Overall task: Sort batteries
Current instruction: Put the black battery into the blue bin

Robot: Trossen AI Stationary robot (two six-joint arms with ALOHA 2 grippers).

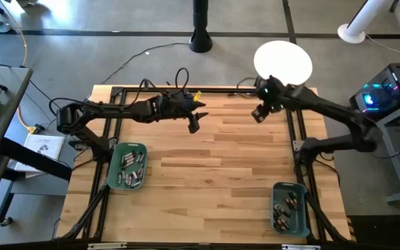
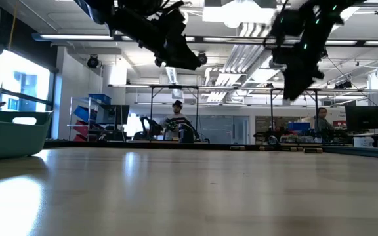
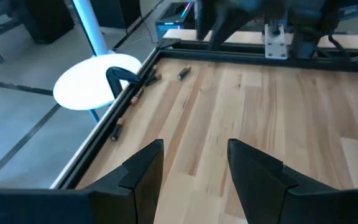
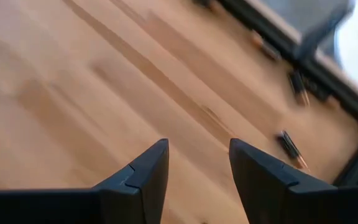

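Left arm's jaws (image 1: 194,123) hanging open and empty over the far-left middle of the table (image 1: 207,180), with one teal bin (image 1: 127,166) of batteries (image 1: 133,169) by the table's left edge. Right arm's jaws (image 1: 259,114) also open and empty, raised near the far right corner, above a few loose batteries (image 3: 183,73) lying close to the black frame (image 3: 104,146) there; a second bin (image 1: 290,207) with more batteries near the right front corner. Probably small, stiff, smooth and prone to rolling, so best pinched across the middle of the barrel, jaws square to its length.
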